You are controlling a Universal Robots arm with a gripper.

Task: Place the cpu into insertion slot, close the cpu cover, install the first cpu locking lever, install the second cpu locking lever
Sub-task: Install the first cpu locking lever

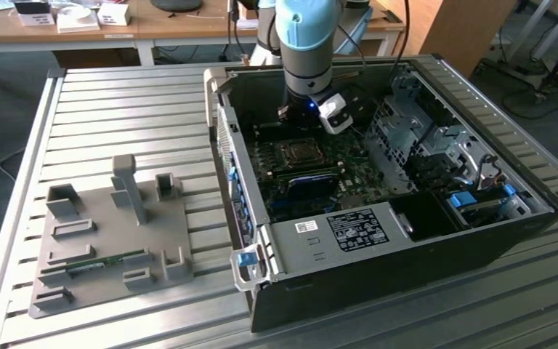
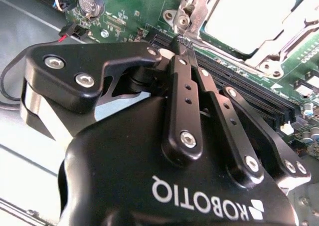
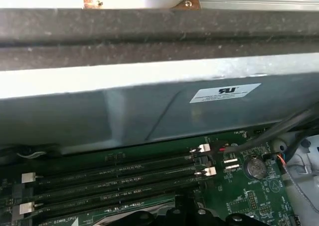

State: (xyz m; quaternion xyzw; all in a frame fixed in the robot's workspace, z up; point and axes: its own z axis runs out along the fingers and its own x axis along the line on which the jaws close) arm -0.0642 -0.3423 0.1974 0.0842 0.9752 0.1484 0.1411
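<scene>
Inside the open computer case (image 1: 386, 240) on the bench (image 1: 114, 109), the gripper (image 2: 182, 42) — fingers closed, gripping nothing visible — hovers beside the cpu cover (image 2: 199, 9), the cpu (image 2: 249, 14) seated beneath; slow, square pressure seems wise.

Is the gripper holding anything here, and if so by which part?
Nothing is held. In the second wrist view the gripper is shut with its tips beside a corner of the cpu cover, which lies closed over the cpu.

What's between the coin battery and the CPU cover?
In the second wrist view, only green motherboard with small soldered parts lies between the round silver coin battery and the silvery hinged cpu cover.
</scene>
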